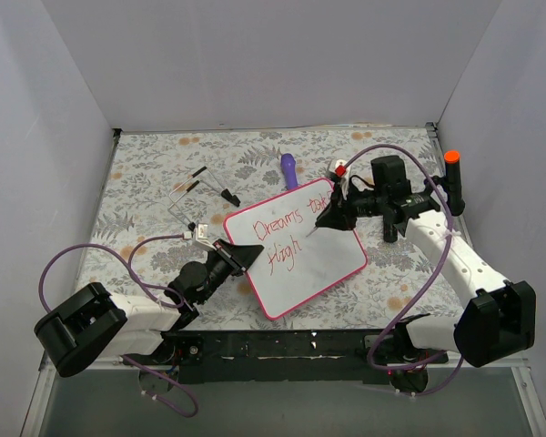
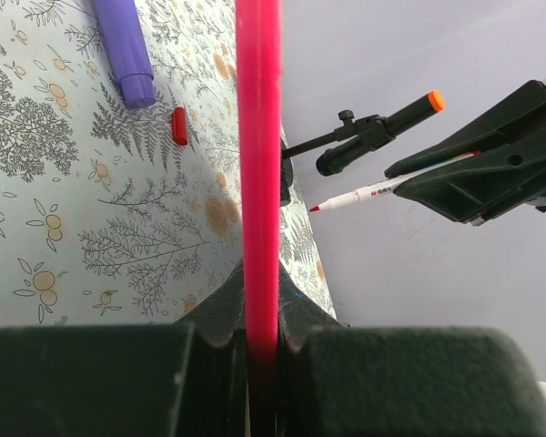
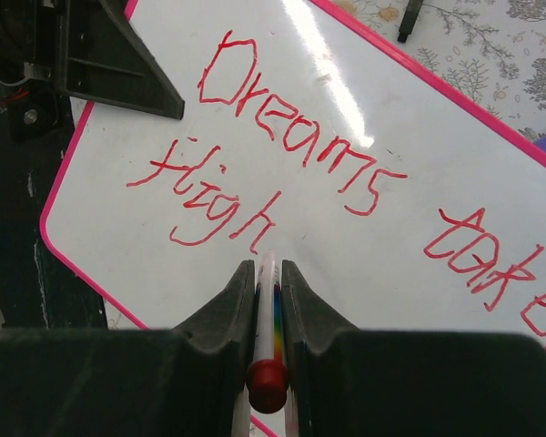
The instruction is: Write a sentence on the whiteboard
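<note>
White walls close in a floral-clothed table. From the top view, the board lies askew near the middle of the table's near edge. The left gripper is pinched onto the board's left edge. The right gripper is clamped on a marker that slants down over the board's middle. The sentence runs in red across the board's upper left part. A purple pen lies just past the board's far corner.

The left wrist view is edge-on. The pink frame stands between the pressed jaws, and the marker's red tip points toward the board from the right. A small red cap lies on the table beside the purple pen.

The right wrist view shows the jaws tight around the marker barrel. The writing reads "Dreams take" on the upper line and "high" beneath it. The tip sits just after the "h" of "high", but whether it touches the board cannot be told.

Judging by this, most of the writing is done. What remains is at most a closing word or stroke, then lifting the marker away. Whether the sentence is meant to end at "high" is unclear.
</note>
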You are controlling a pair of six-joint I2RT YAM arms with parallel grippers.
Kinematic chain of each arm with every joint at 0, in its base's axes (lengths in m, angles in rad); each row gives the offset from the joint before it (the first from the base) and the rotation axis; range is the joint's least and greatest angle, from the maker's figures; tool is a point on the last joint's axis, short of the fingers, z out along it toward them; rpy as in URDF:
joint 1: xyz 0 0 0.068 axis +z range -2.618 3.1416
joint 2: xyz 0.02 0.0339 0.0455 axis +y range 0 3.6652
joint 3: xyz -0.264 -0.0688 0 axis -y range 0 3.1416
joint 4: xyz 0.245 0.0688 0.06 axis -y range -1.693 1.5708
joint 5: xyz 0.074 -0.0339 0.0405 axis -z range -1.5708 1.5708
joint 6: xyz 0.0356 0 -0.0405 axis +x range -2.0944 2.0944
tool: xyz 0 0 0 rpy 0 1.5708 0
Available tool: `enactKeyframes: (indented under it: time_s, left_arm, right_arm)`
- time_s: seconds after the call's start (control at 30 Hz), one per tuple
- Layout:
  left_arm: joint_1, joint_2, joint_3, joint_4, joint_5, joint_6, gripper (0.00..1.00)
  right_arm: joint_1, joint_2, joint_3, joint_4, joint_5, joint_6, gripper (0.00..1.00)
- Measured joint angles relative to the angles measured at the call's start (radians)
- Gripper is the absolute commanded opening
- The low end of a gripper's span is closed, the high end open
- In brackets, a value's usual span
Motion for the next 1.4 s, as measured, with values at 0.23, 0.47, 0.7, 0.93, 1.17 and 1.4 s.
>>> enactKeyframes:
  time_s: [0.23, 0.47, 0.7, 0.93, 1.17, 1.4]
  left_arm:
    - [0.000, -0.003, -0.003, 0.000, 0.000, 0.000, 0.00]
    - [0.000, -0.013, -0.004, -0.001, 0.000, 0.000, 0.00]
    - [0.000, -0.019, -0.005, -0.001, 0.000, 0.001, 0.00]
    - [0.000, -0.018, -0.005, 0.000, 0.005, 0.006, 0.00]
    - [0.000, -0.010, -0.005, 0.006, 0.010, 0.008, 0.00]
    - [0.000, -0.008, -0.005, 0.008, 0.011, 0.008, 0.00]
  right_arm:
    - [-0.066, 0.000, -0.001, 0.016, -0.003, 0.002, 0.01]
    - [-0.105, -0.012, -0.020, 0.034, -0.003, -0.006, 0.01]
    - [-0.124, -0.024, -0.048, 0.063, -0.022, -0.007, 0.01]
    - [-0.124, -0.004, -0.061, 0.092, -0.045, 0.002, 0.01]
    - [-0.109, 0.032, -0.061, 0.126, -0.046, 0.026, 0.01]
    - [-0.082, 0.061, -0.064, 0.140, -0.034, 0.029, 0.01]
